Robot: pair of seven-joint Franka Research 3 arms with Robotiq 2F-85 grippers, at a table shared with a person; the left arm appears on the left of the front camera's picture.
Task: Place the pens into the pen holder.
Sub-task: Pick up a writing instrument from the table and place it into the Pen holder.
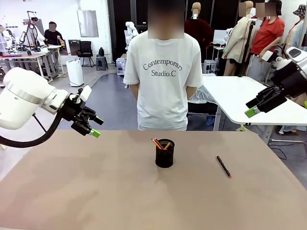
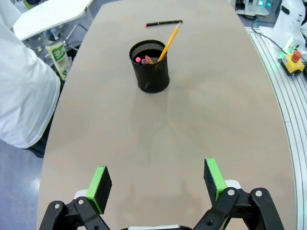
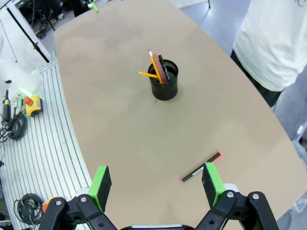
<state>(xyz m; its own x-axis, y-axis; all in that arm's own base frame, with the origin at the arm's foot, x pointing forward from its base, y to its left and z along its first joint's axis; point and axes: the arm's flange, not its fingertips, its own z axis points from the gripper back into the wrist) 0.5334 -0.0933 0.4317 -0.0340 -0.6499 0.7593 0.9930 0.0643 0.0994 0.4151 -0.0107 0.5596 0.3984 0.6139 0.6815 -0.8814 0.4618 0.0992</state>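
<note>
- State: both my left jaws and right jaws are spread wide, gripping nothing, and hang above the tan bench (image 1: 72,191).
- The small black wire-mesh cup (image 1: 164,155) stands upright mid-bench. A yellow-orange pencil-like stick (image 2: 170,38) and a pinkish-red stick (image 3: 161,72) already lean inside it.
- One item is left out: the thin black pen with a red tip (image 1: 223,166). It lies flat on the bench to my right of the cup, apart from it.
- My read is that the step in hand is picking up that black pen. The right arm is the nearer one, so I use it and park the left arm where it is.
- In the right wrist view the pen runs diagonally, with part of it behind one of my green pads (image 3: 209,177). I should roll the wrist until the pads straddle the barrel crosswise, not along it.
- Aim for mid-barrel, not the red tip, so the pen doesn't pivot when the jaws close.
- The pen is thin and sits flat, so I go down vertically until the pads nearly touch the bench, then close slowly. Closing too high likely flicks it away.
- Lift straight up, tip the pen toward vertical, and come in from above the cup.
- Target the free side of the cup's opening, away from the leaning sticks. The cup looks light, so a side bump could topple it.
- Release only once the lower end is inside the rim.
- The person stands at the far edge with no hands over the bench. The path looks free.
</note>
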